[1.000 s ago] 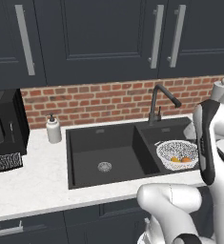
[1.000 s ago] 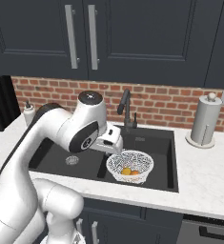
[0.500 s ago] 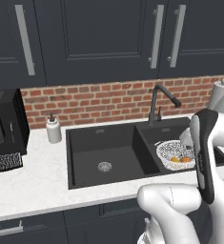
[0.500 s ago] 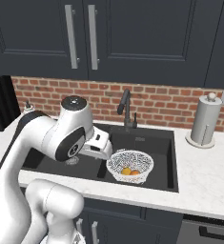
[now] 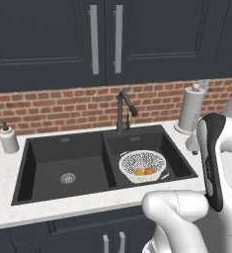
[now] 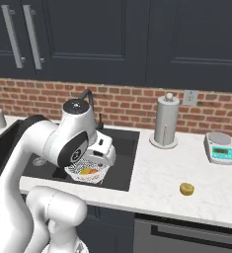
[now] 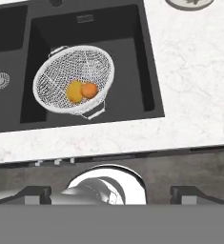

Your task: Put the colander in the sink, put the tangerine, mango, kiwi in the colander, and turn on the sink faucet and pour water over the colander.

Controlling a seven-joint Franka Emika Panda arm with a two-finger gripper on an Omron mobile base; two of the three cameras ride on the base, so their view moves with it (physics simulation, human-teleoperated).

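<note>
Now standing in right basin of sink (image 5: 43,195): colander (image 7: 74,79), with mango (image 7: 75,91) and tangerine (image 7: 89,90) inside, touching each other. Hanging above counter edge in front of sink: gripper (image 7: 111,192), jaws spread wide, holding nothing. Lying alone on marble counter (image 6: 157,174), right of sink: small yellow-brown fruit (image 6: 187,189). Behind basins, faucet (image 5: 124,108).

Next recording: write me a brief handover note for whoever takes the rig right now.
Gripper: open, empty, above the counter's front edge.
Colander: in the right basin of the sink.
Inside it: mango and tangerine, touching.
A small yellowish fruit lies on the counter right of the sink, probably the kiwi.
Faucet: no water running.
Left: fruit into colander, then turn the faucet on.
</note>
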